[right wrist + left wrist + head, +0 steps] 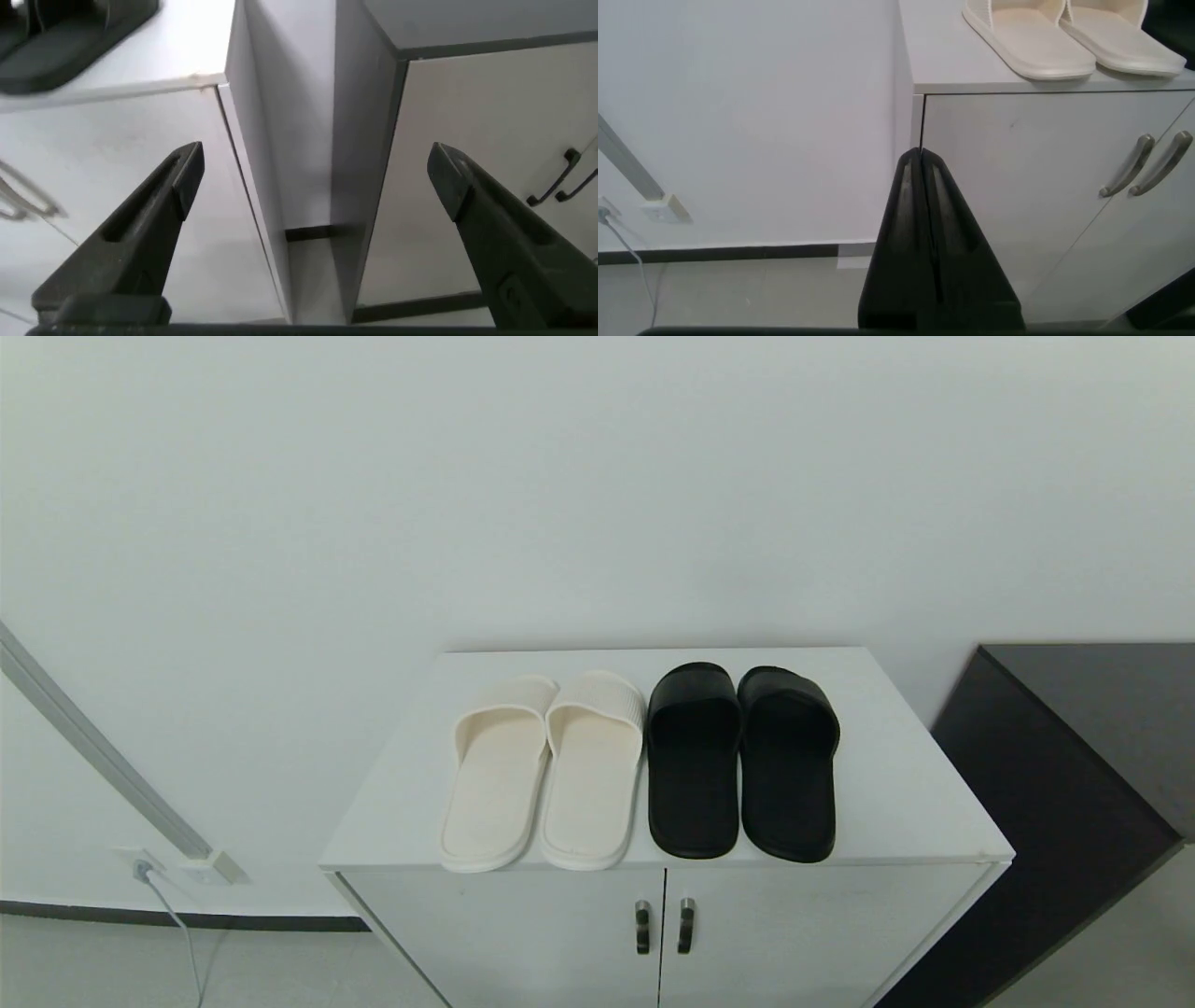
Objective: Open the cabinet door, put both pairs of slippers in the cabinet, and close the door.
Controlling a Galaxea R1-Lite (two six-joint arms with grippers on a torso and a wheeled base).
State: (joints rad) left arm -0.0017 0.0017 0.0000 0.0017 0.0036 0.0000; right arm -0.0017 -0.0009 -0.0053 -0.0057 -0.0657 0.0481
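A white cabinet (pixel 915 803) stands against the wall with both doors closed; two metal handles (pixel 663 926) sit side by side at the seam. On its top lie a cream pair of slippers (pixel 541 770) on the left and a black pair (pixel 742 761) on the right, toes toward the wall. My left gripper (pixel 922 154) is shut, hanging in front of the cabinet's left corner below the cream slippers (pixel 1074 37). My right gripper (pixel 318 173) is open beside the cabinet's right edge, where the black slippers (pixel 65 37) show on the top.
A dark cabinet (pixel 1074 784) stands close on the right, with a narrow gap (pixel 299 187) between it and the white one. A wall socket with a cable (pixel 145 870) sits low on the left wall. Open floor lies to the left.
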